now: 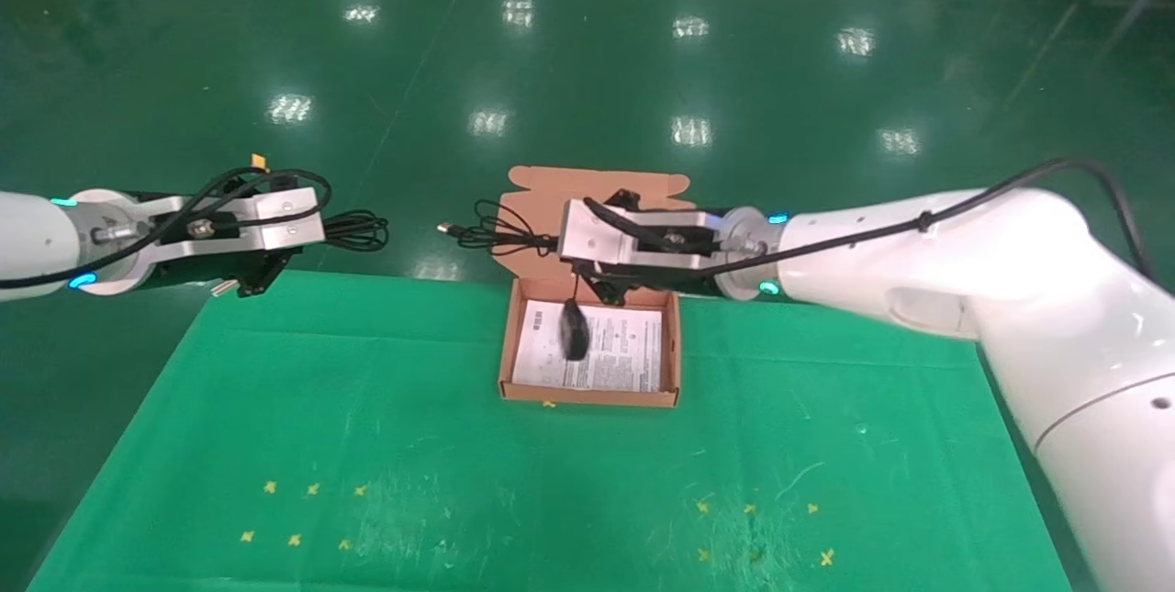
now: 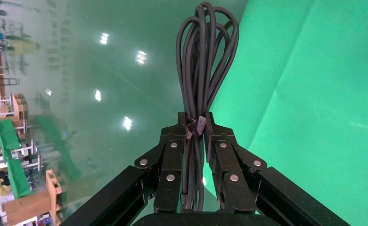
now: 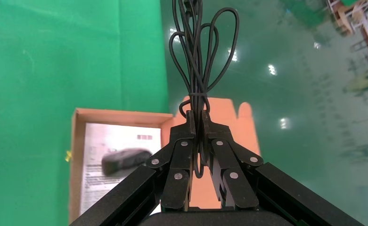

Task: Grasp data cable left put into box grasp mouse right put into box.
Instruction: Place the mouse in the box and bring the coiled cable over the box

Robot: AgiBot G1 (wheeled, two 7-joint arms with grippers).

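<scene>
You've got the green-covered table (image 1: pixel 367 408) carrying the box (image 1: pixel 590 395) at the middle of its far edge; small yellow markers (image 1: pixel 303 511) sit near the front edge.

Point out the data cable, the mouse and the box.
data cable (image 2: pixel 203 52): left wrist view, on the coil's loops.
mouse (image 1: pixel 575 331): head view, on its black body.
box (image 1: pixel 587 393): head view, on its near wall.
</scene>
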